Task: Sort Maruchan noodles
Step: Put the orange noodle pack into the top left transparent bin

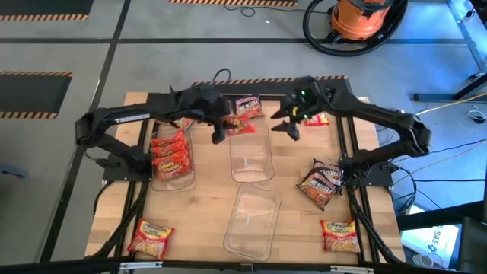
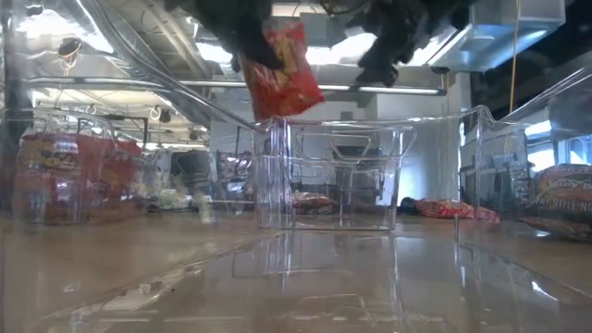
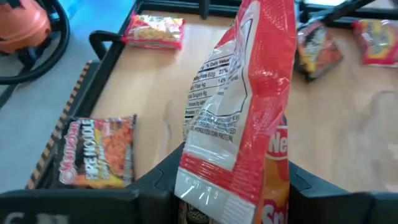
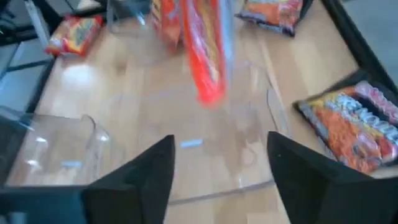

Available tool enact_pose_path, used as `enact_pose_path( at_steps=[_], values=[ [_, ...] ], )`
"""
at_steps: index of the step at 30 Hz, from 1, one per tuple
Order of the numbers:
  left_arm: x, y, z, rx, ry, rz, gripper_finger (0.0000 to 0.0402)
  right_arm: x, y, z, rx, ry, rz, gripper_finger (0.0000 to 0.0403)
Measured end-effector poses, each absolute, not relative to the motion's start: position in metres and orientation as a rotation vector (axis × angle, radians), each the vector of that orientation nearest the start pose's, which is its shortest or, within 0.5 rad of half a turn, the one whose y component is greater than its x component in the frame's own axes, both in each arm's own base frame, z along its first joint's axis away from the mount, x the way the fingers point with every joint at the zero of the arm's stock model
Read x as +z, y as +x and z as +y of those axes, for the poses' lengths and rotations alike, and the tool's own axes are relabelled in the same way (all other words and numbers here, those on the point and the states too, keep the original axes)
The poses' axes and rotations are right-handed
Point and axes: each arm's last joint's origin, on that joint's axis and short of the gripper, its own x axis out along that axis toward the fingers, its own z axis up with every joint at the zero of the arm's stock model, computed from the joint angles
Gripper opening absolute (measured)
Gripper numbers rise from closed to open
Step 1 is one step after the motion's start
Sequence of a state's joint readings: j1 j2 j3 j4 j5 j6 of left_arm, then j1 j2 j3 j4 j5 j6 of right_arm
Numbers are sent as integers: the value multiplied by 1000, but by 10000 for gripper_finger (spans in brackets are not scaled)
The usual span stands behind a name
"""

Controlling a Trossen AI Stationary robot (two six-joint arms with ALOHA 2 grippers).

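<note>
Three clear plastic bins (image 1: pixel 252 160) on a wooden table (image 1: pixel 205 213). Orange shop vacuum (image 1: pixel 358 17) with black hose on the floor beyond.

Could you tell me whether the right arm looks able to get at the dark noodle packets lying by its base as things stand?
Probably yes: the right pincer is open and empty, and the dark packets lie uncovered on the table, outside the bins.

Dark packet (image 3: pixel 98 152): "FIRE NOODLE", prob.; held packet (image 3: pixel 239 106): nutrition panel, unreadable.
</note>
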State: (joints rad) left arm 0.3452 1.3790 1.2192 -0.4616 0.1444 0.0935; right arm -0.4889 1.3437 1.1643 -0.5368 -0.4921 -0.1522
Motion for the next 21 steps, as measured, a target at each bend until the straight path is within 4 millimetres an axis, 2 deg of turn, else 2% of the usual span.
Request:
enact_pose_path(
  at_steps=[6, 14, 18, 21],
  values=[
    [324, 265, 60, 194, -44, 413, 132, 290, 248, -91, 60, 175, 441, 248],
    [292, 262, 19, 150, -63, 106, 132, 251, 259, -55, 141, 146, 199, 242],
    [274, 265, 10, 177, -66, 46, 134, 246, 262, -39, 154, 120, 89, 241],
    [275, 269, 6, 165, -70, -9, 136, 243, 267, -31, 117, 110, 60, 241]
  ],
)
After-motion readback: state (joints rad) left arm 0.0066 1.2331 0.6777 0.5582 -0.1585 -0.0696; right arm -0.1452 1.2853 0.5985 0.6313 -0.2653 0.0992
